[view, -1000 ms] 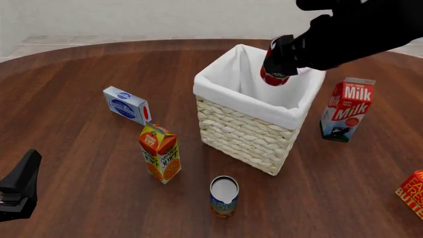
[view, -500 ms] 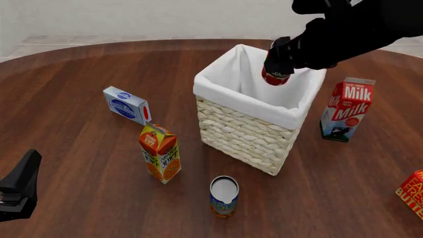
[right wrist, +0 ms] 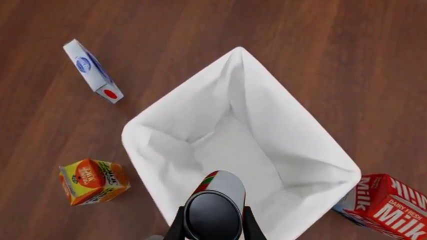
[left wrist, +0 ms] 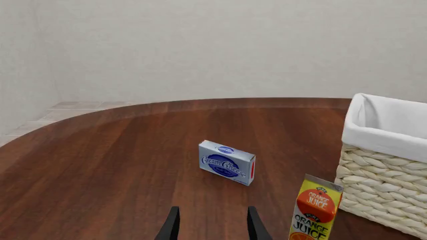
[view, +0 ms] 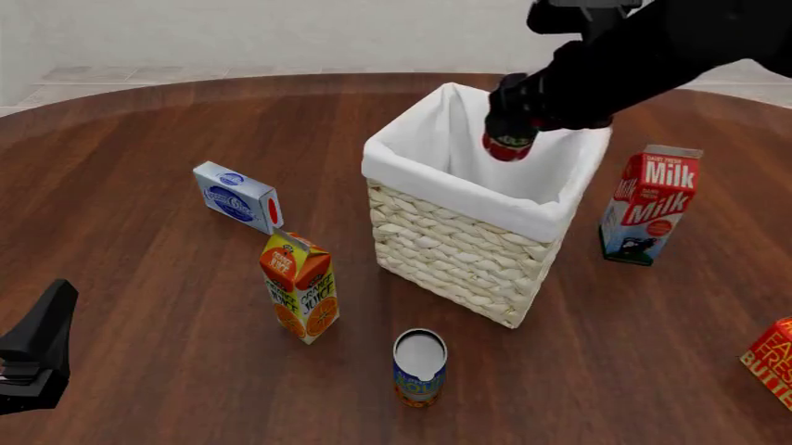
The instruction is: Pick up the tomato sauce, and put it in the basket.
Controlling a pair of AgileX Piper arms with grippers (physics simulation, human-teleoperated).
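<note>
One tomato sauce can (view: 506,146) held above the open basket (view: 461,243), over the far right part of the white lining, not yet below the rim. Right gripper (right wrist: 212,226) clamped on the can across its side wall, fingers either side, can hanging downward into the basket mouth in the right wrist view. Judged rigid, smooth-walled and fairly dense for its size; metal sides likely slippery, so a mid-body pinch across the diameter is best, as seen now. No crush risk expected; cloth lining should cushion a short drop. Basket interior visible and bare white.

Left gripper (left wrist: 212,227) low near the table's near left edge, fingers spread with nothing between them, idle.

Around the basket: cream cheese box (view: 237,197) to the left, orange juice carton (view: 300,287) near the front left corner, blue and orange can (view: 420,367) in front, milk carton (view: 650,205) to the right.
</note>
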